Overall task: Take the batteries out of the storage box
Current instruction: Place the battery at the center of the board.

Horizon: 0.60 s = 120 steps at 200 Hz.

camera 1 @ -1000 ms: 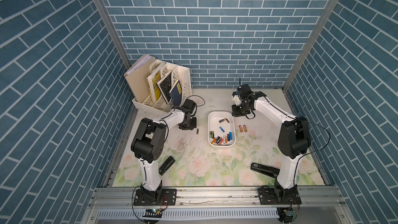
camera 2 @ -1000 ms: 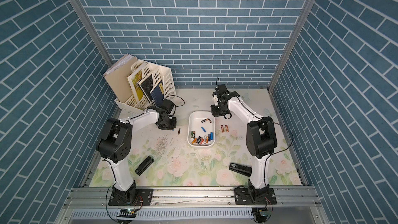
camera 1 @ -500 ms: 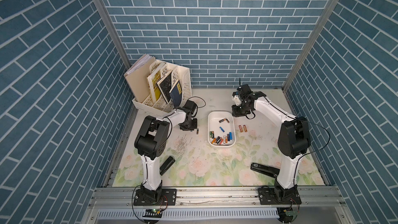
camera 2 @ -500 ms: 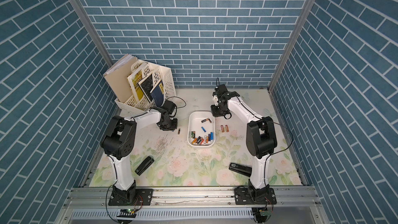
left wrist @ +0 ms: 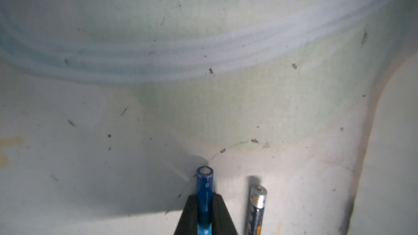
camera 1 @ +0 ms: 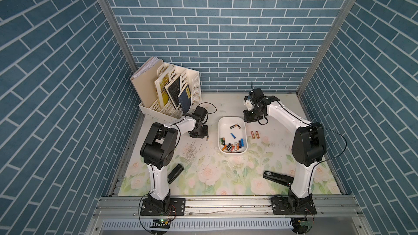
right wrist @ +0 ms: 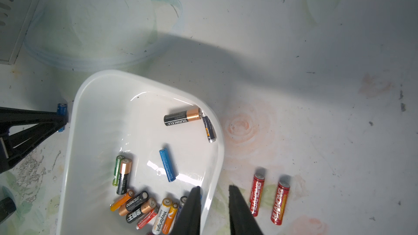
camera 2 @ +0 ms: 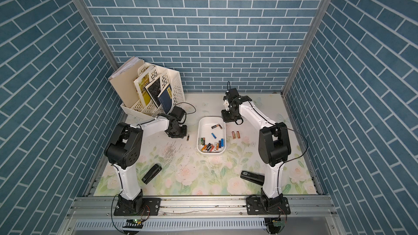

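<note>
My left elbow [camera 1: 158, 141] had shifted. Left of the storage box [camera 1: 226, 129], my left gripper [left wrist: 204, 196] clamped one blue battery [left wrist: 204, 181], with another battery [left wrist: 257, 202] beside it. My right gripper [right wrist: 214, 187] hung apart over its rim. At least twelve batteries [right wrist: 182, 118] lay inside, and two red batteries [right wrist: 257, 194] lay to its right.

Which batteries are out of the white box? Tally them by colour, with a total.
Red batteries: 2
Blue battery, held in the left gripper: 1
Dark battery: 1
Total: 4
</note>
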Tool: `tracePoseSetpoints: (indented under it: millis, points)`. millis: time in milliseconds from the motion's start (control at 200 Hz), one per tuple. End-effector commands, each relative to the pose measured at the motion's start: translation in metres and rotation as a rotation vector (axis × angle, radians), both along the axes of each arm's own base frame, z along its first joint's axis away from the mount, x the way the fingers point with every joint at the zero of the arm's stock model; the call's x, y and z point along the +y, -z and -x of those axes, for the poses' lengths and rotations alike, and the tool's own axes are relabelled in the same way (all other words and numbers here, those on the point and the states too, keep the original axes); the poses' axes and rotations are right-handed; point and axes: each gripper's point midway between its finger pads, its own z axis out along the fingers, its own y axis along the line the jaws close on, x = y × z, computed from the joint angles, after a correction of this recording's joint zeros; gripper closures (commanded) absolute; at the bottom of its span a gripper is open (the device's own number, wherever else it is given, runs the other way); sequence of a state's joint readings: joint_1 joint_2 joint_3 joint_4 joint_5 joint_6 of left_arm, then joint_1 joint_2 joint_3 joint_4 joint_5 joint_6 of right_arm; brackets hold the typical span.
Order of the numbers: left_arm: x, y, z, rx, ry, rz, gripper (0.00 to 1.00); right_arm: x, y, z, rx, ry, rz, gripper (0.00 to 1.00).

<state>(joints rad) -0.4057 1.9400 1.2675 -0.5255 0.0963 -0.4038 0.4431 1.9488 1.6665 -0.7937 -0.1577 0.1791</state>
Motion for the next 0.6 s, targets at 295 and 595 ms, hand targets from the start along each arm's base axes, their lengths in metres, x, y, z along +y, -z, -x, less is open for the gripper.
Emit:
tracePoseSetpoints:
  millis: [295,595]
  points:
    - [-0.002,0.008,0.030,0.091,0.015,0.000,0.84,0.001,-0.001,0.000,0.012,0.014,0.005,0.74]
    - [0.002,0.010,0.035,0.105,0.017,-0.016,0.84,0.002,-0.001,0.000,0.012,0.014,0.003,0.74]
